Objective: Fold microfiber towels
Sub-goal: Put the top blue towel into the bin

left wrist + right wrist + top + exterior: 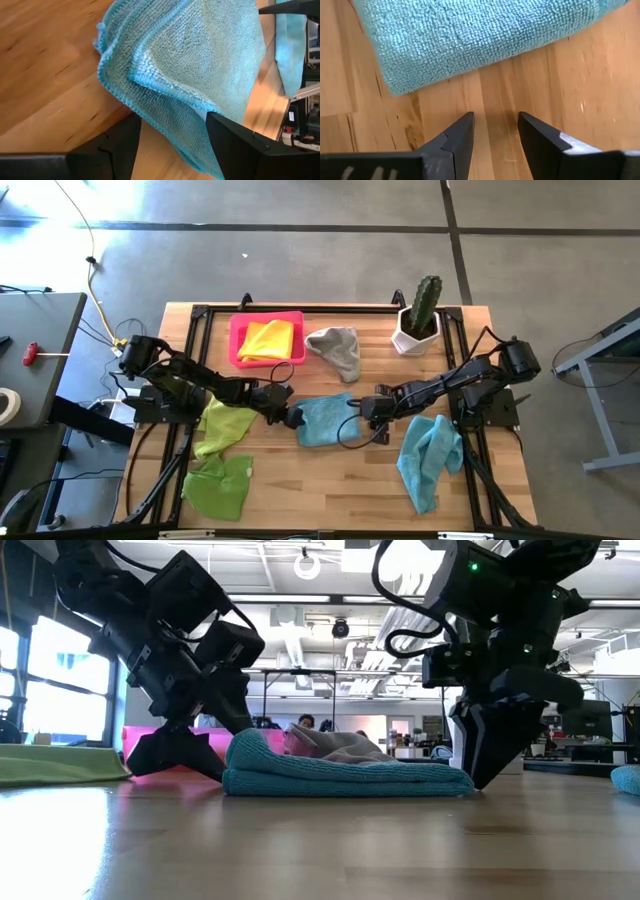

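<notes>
A light blue microfiber towel lies folded over on the wood at the table's middle, between my two grippers. My left gripper is open at its left end; in the left wrist view a corner of the towel lies between the two fingers. My right gripper is open over bare wood just off the towel's right edge, fingers pointing down. A second light blue towel lies crumpled at the right. Lime and green towels lie at the left. My left gripper stands slanting down over the towel's left corner, one finger in front of its hem. I cannot tell whether a finger touches the cloth. The towel's left end is raised in a hump; the rest lies flat on the table.
A pink tray holding a yellow towel stands at the back, a grey towel beside it, and a potted cactus at the back right. Bare wood lies along the near edge at the middle.
</notes>
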Robot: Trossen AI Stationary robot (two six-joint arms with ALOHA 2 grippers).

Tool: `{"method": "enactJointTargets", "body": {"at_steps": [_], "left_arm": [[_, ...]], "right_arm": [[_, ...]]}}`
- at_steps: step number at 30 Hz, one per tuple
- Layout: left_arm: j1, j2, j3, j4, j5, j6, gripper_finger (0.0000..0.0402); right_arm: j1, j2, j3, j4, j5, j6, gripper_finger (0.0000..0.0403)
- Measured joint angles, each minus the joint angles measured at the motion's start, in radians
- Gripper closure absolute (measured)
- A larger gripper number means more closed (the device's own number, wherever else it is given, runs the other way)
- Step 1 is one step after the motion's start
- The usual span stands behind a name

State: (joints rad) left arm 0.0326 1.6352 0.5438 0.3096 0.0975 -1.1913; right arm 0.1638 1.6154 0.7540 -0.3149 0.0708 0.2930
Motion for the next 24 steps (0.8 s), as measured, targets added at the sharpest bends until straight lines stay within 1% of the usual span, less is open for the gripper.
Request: {"method": "enactJointTargets", "body": {"at_steps": [7, 11, 15, 19, 22, 24], "left_arm": [[-0.009, -0.002, 0.0, -0.003, -0.004, -0.01, 0.0183], [-0.01, -0.041, -0.001, -0.019, -0.013, -0.042, 0.0183], [-0.01, -0.112, -0.001, -0.107, -0.023, -0.043, 0.0183], [-0.025, -0.16, -0.002, -0.218, -0.077, -0.053, 0.0183], [-0.052, -0.167, -0.001, -0.2, -0.145, -0.051, 0.0173], [-0.067, -0.167, -0.001, -0.202, -0.16, -0.059, 0.0154]], "right_arm": [[0.0, 0.001, 0.0, 0.012, 0.006, 0.02, 0.0254], [-0.001, 0.001, 0.0, 0.011, 0.007, 0.021, 0.0254], [-0.001, 0.001, 0.0, 0.012, 0.007, 0.021, 0.0254], [-0.001, 0.001, 0.0, 0.012, 0.006, 0.021, 0.0254], [-0.001, 0.001, 0.0, 0.011, 0.006, 0.021, 0.0254], [-0.001, 0.001, 0.0, 0.011, 0.006, 0.021, 0.0254]]}}
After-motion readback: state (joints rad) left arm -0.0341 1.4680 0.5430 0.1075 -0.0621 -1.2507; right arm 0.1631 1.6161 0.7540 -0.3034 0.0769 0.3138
